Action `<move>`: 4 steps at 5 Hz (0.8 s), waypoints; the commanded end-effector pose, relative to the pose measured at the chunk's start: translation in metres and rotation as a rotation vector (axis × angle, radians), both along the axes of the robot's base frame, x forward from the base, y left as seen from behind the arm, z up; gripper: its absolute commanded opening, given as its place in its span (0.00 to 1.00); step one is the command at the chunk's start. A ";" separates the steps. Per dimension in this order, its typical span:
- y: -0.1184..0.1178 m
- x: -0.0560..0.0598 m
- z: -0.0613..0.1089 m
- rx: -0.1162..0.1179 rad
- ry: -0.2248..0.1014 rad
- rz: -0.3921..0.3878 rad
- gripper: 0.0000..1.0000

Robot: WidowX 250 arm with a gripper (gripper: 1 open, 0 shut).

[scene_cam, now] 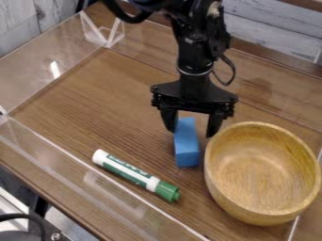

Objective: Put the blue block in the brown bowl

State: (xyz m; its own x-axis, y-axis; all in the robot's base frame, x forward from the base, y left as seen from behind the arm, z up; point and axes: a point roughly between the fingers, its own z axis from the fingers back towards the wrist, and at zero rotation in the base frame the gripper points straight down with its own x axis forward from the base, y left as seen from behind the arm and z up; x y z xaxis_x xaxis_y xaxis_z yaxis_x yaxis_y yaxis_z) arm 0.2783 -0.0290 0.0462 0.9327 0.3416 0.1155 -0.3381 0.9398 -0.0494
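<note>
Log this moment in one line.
gripper: open, over block's far end | blue block: on table, beside bowl | brown bowl: upright | marker: on table | status: block not in bowl

I see faint printing on the white barrel of the marker (127,171), in front of my hand (193,118), but it is too small for me to read.

Marker pen (137,175) and brown bowl (262,174) flank the blue block (187,143).
</note>
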 end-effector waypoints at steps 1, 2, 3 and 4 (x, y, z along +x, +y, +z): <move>-0.003 0.006 0.001 -0.003 -0.028 -0.011 1.00; -0.003 0.006 -0.008 -0.006 -0.029 -0.002 1.00; -0.003 0.005 -0.015 -0.007 -0.030 0.005 1.00; -0.002 0.007 -0.018 -0.009 -0.030 0.008 0.00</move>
State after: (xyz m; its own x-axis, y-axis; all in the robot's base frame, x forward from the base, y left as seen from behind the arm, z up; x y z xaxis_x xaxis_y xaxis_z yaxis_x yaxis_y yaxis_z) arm 0.2790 -0.0306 0.0206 0.9309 0.3484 0.1102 -0.3445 0.9373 -0.0532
